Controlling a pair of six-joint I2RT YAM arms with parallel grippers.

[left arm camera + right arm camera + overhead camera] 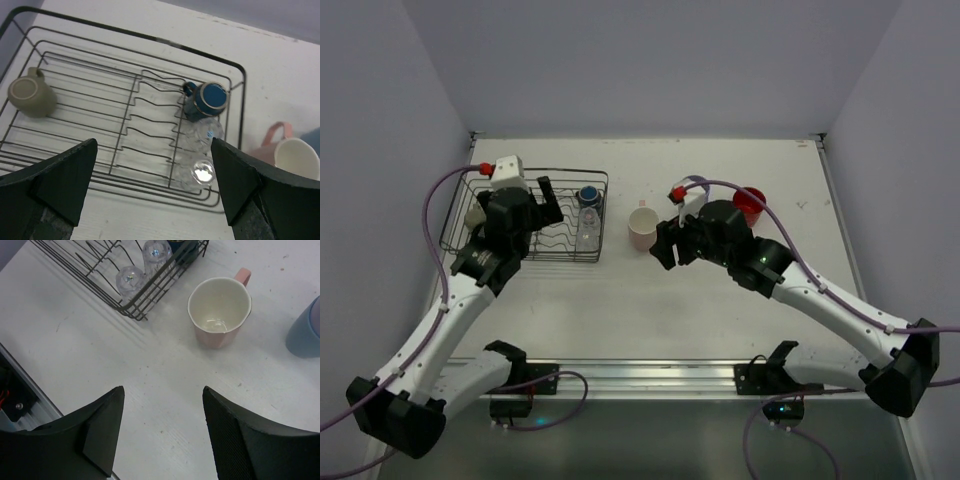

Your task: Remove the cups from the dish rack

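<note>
The black wire dish rack [460,205] stands at the back left. It holds a small olive-brown mug [31,95] at its left end, a small blue cup [207,98] at its right end, and two clear glasses [200,150] lying beside the blue cup. My left gripper [153,150] is open and empty above the rack's middle. The pale pink cup [220,310] stands upright on the table right of the rack [642,228]. My right gripper [163,392] is open and empty, just near of it. A blue-lavender tumbler [305,330] and a red mug [750,203] stand further right.
The rack's near right corner [145,300] is close to the pink cup. The right arm covers the tumbler in the top view. A metal rail [640,375] runs along the table's near edge. Walls close in the left, back and right.
</note>
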